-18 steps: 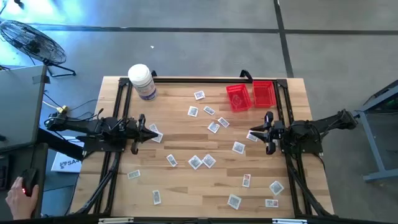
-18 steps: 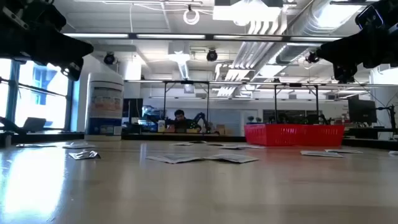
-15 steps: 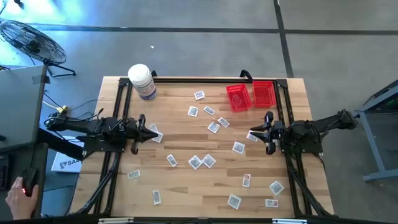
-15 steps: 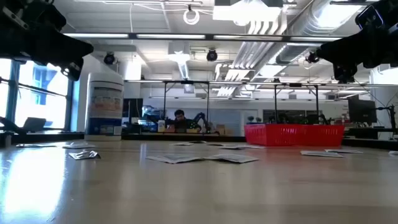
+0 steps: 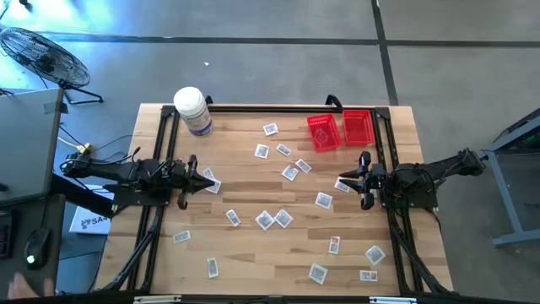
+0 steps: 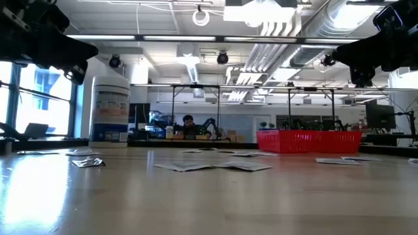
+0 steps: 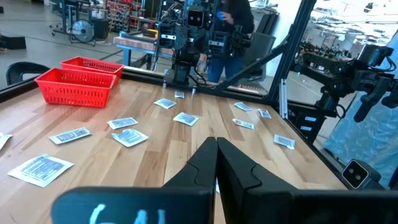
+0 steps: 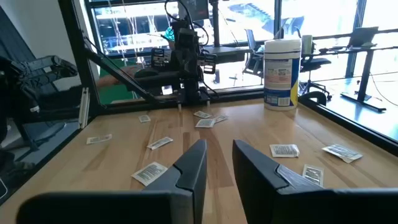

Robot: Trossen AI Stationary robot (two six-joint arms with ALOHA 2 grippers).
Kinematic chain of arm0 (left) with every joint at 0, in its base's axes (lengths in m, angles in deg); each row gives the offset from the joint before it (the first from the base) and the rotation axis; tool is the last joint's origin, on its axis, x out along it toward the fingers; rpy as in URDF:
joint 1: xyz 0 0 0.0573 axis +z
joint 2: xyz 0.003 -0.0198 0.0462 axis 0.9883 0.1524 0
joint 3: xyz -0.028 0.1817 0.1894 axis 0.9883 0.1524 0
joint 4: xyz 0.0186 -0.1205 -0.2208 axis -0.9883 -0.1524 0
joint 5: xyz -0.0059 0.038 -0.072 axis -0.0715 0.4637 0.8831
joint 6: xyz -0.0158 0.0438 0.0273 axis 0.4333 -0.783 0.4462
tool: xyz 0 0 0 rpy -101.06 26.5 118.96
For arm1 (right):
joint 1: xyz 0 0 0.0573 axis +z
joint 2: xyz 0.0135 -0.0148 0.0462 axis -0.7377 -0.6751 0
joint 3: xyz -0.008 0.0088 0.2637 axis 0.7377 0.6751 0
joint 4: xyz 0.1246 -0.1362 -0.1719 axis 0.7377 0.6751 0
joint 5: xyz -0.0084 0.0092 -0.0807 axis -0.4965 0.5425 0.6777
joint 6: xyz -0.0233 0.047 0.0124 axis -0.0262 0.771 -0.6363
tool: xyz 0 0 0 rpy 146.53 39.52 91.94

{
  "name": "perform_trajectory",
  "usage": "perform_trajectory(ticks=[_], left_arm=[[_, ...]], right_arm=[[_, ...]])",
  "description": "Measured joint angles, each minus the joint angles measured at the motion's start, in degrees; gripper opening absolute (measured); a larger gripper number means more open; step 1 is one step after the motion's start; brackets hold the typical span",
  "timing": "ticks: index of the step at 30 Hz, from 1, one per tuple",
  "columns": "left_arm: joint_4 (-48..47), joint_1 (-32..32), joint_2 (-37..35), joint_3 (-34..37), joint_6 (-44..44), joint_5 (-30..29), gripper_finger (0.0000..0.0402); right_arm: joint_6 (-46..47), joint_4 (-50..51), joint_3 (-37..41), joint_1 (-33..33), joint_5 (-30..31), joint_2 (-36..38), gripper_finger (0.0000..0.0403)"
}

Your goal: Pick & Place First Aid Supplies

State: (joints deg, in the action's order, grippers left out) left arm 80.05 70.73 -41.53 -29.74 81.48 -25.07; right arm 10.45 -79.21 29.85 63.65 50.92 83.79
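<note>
Packets (image 5: 274, 219): I see small flat white squares, faintly printed, scattered over the desk (image 5: 245, 257).
Left claw (image 5: 211, 181): pressed together, empty.
Right claw (image 5: 340, 183): slightly spread, empty.

Little can be read here. In the lower left of the high view, a white box (image 5: 87, 221) beside the table shows dark capitals beginning "SA", the rest cut off by the table's edge. At the bottom edge of the left wrist view, pale handwritten marks on the dark housing (image 7: 124, 211) look like "64", though not surely. The bottle (image 8: 281, 73) carries a printed label, and the packets (image 7: 41, 169) carry print, all too fine to make out.
</note>
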Motion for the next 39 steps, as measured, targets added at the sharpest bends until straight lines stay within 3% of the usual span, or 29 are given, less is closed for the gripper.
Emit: perform_trajectory(ticks=[27,30,32,36,39], left_arm=[[-0.01,0.0,0.01,0.0,0.0,0.0,0.0001],[0.01,0.0,0.02,0.0,0.01,0.0,0.0001],[0.0,0.0,0.01,0.0,0.0,0.0,0.0001],[0.01,0.0,0.02,0.0,0.02,0.0,0.0001],[0.0,0.0,0.01,0.0,0.0,0.0,0.0001]], right_arm=[[0.0,0.0,0.0,0.01,0.0,0.0,0.0071],[-3.65,-0.37,0.01,-0.01,0.73,-0.01,0.0071],[-5.63,-2.11,0.2,-0.01,1.99,0.0,0.0071],[4.99,-10.21,0.15,-0.01,1.73,-0.01,0.0071],[4.71,-15.0,0.15,0.01,3.06,-0.06,0.0071]])
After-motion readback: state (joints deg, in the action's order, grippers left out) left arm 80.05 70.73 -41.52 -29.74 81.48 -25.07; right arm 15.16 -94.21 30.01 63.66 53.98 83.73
